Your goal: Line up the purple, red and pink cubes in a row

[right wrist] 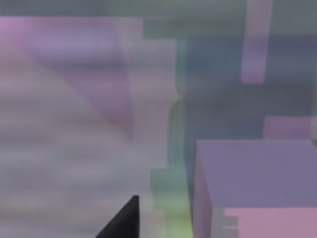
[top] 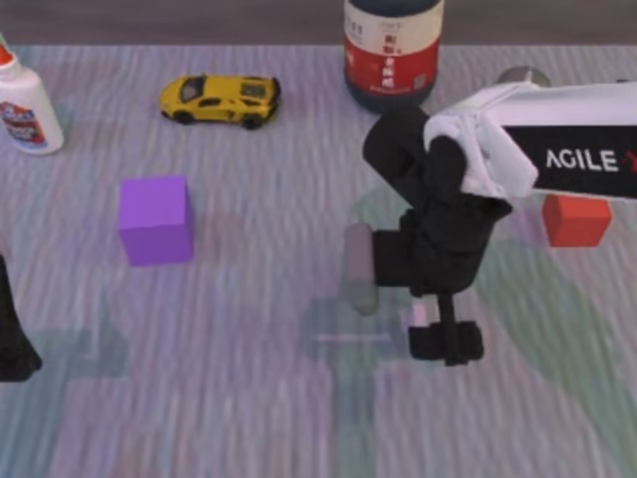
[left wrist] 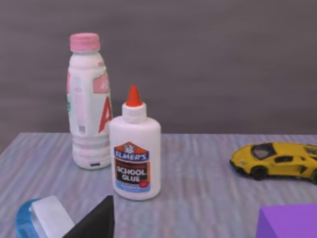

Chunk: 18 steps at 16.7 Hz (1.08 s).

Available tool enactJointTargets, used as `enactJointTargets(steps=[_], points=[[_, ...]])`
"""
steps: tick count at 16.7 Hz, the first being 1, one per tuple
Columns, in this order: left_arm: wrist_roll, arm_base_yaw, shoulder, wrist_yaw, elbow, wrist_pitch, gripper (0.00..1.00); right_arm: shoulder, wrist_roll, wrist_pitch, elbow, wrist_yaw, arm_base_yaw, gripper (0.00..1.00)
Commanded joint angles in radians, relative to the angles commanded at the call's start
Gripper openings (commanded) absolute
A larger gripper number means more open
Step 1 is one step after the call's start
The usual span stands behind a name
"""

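top view: right gripper (top: 435,321) mid-counter, jaws open around pink cube (top: 425,314). purple cube (top: 155,219) sits far left, red cube (top: 575,220) right. risk: pink slips, lands out of line.

"ELMER'S" and "SCHOOL GLUE" are printed on the label of the white glue bottle (left wrist: 134,151) in the left wrist view. A large red letter "A" is seen on the pink-capped white drink bottle (left wrist: 88,104) behind it. "AGILE X" is lettered in white on the black panel of the right arm (top: 587,159) in the top view. White print on the red label of the dark bottle (top: 391,50) cannot be read.
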<state>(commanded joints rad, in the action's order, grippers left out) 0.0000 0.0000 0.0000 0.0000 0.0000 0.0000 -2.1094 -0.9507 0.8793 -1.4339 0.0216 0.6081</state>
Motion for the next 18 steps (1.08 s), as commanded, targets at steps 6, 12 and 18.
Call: enactJointTargets(steps=[6, 12, 18], points=[[0.000, 0.000, 0.000, 0.000, 0.000, 0.000, 1.00, 0.000, 0.000, 0.000, 0.000, 0.000, 0.000, 1.00], [0.000, 0.000, 0.000, 0.000, 0.000, 0.000, 1.00, 0.036, -0.005, 0.116, -0.078, 0.000, 0.000, 1.00], [0.000, 0.000, 0.000, 0.000, 0.000, 0.000, 1.00, 0.088, -0.007, 0.246, -0.159, 0.001, 0.002, 1.00]])
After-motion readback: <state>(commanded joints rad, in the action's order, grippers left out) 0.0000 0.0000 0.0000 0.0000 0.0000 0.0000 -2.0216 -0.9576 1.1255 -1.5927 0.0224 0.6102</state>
